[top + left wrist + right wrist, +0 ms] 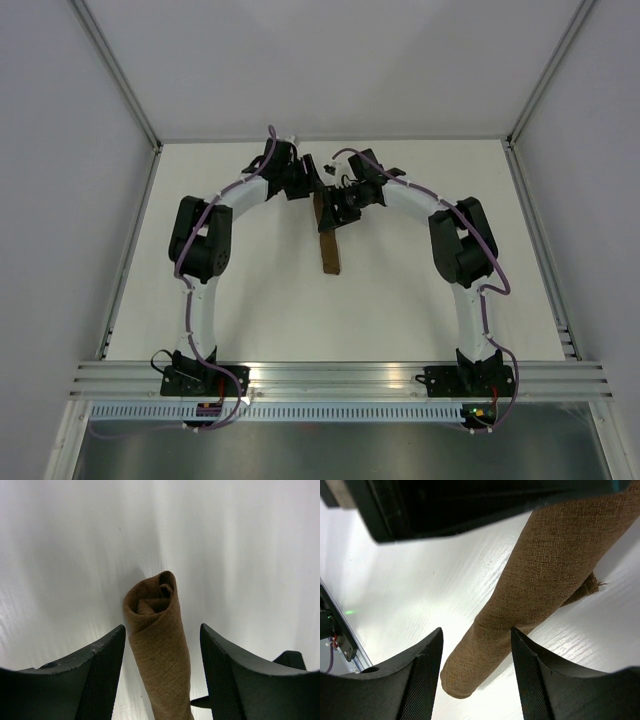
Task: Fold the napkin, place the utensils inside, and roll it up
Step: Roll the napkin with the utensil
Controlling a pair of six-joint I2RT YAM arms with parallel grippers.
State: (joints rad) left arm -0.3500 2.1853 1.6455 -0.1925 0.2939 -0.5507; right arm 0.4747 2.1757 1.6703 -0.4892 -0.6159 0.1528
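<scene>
End effectors, both released, are straddling the rolled napkin (pixel 329 248) lying on the tabletop (pixel 420 300).
Between the spread fingers (pixel 100 670) of the left end effector (pixel 162 629) the brown roll is resting, its spiral end pointing away past the fingertips; the right end effector (pixel 476 631) is gaping too, with the roll running out ahead from between its fingers (pixel 540 680).

Both arms rose from their bases, bent at the elbows and reached forward and inward, so that the wrists nearly met. The left gripper (pixel 308 178) (pixel 162 680) pointed down with its fingers (pixel 100 675) spread apart. The right gripper (pixel 338 205) (pixel 477 680) sat just beside it, fingers (pixel 417 680) likewise spread.
</scene>
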